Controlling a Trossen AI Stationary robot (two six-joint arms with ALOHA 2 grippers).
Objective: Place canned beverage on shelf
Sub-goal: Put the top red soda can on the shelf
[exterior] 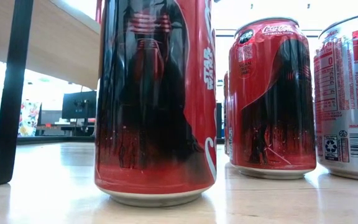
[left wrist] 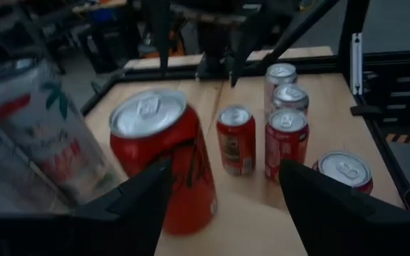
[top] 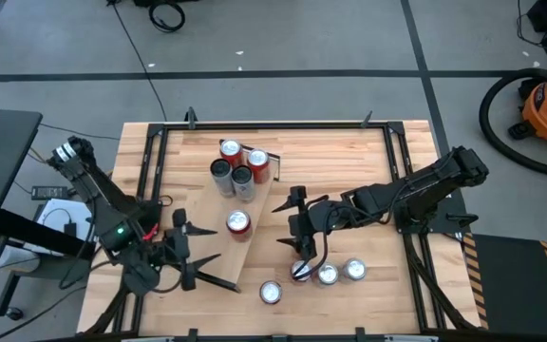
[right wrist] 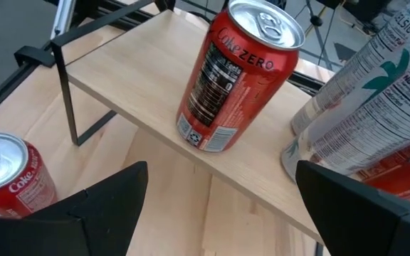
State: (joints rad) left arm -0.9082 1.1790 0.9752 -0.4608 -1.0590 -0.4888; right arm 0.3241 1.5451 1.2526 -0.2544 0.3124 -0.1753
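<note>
The shelf (top: 254, 204) is a pale wood plank lying slantwise on the table. At its far end stand several cans (top: 235, 166), and one red Coke Zero can (top: 238, 223) stands upright on its base near the middle. Several more cans (top: 328, 275) stand on the tabletop near the front edge. My left gripper (top: 198, 255) is open at the shelf's near left end, and its wrist view shows the red can (left wrist: 166, 156) ahead of its fingers. My right gripper (top: 291, 220) is open just right of the shelf, level with the red can (right wrist: 237, 78), touching nothing.
White Celsius cans (right wrist: 361, 107) stand close beside the red one on the plank. A dark bar (right wrist: 66, 92) carries the shelf's short end above the table. A Coke can (right wrist: 6, 178) stands on the table below my right gripper. In the low view, cans (exterior: 157, 99) fill the foreground.
</note>
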